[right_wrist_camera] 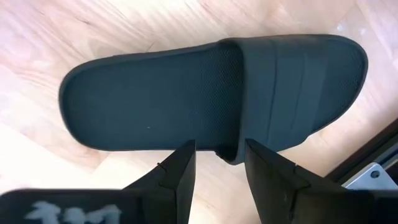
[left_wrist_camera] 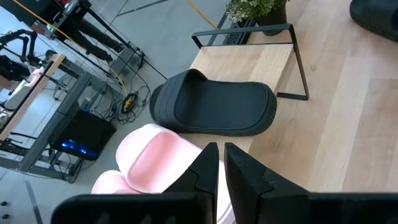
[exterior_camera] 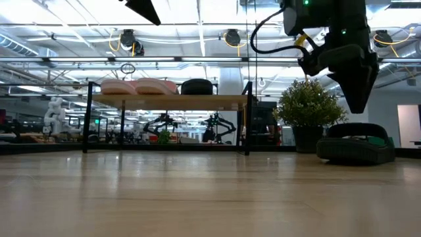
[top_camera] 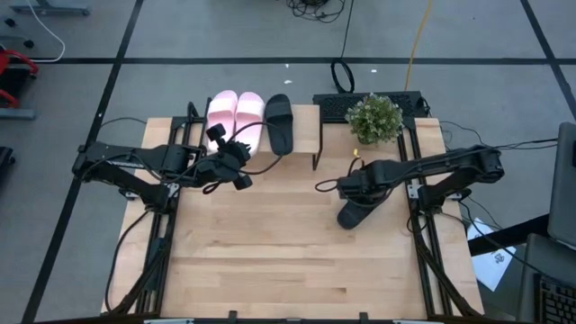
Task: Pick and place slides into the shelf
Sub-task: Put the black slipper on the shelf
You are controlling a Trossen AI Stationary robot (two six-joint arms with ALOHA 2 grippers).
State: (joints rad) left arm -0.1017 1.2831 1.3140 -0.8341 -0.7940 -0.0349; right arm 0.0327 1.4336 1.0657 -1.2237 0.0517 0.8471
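left to right: left gripper [top_camera: 219, 137], jaws nearly closed on nothing, hangs over the shelf [top_camera: 301, 126], where two pink slides [top_camera: 236, 112] and one black slide [top_camera: 279, 123] already lie. the right gripper [top_camera: 345, 185], jaws parted and empty, hovers just above the last black slide [right_wrist_camera: 211, 90] on the table [top_camera: 270, 252], near the plant [top_camera: 374, 118]. likely risk: the jaws line up with the strap's edge, so a shallow pinch on soft foam could slip, or the lifted slide could swing into the plant.

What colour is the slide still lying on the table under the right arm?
Black. The slide shows best in the right wrist view.
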